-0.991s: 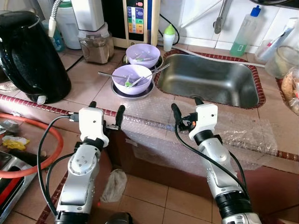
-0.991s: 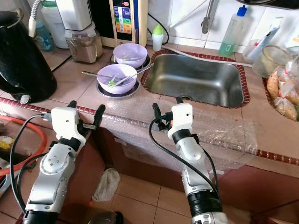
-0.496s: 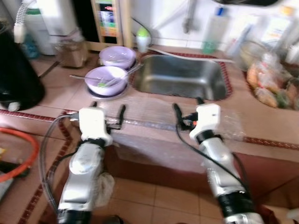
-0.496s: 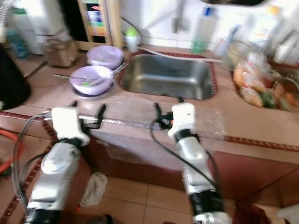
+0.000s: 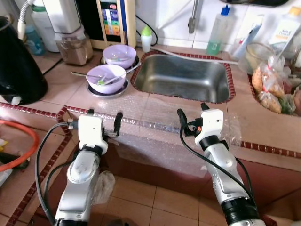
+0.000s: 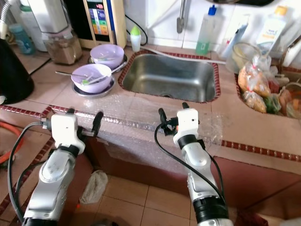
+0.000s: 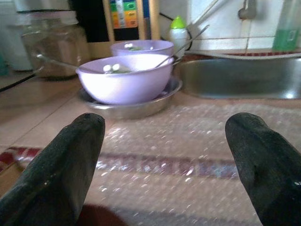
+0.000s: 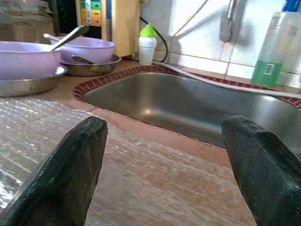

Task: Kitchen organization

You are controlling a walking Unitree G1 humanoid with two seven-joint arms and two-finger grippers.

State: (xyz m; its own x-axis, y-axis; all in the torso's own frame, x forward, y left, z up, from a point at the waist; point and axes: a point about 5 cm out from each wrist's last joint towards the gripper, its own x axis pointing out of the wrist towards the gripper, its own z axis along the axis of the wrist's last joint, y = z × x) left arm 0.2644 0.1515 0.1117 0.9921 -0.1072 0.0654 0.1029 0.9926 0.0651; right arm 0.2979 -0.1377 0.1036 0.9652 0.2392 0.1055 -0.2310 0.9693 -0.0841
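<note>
Two purple bowls stand on metal plates left of the sink: the near bowl holds utensils, and the far bowl sits behind it. My left gripper is open at the counter's front edge, facing the near bowl across the bubble wrap. At the same edge my right gripper is open and faces the sink. Neither holds anything.
A black kettle stands at the far left, with a blender jar and a small green-capped bottle behind the bowls. A soap bottle and food bags are to the right. An orange hose and a cloth lie below.
The whole picture has shifted: the camera moved right and a little back, so the bowls and sink sit further left. Both grippers keep the same open pose at the counter edge.
</note>
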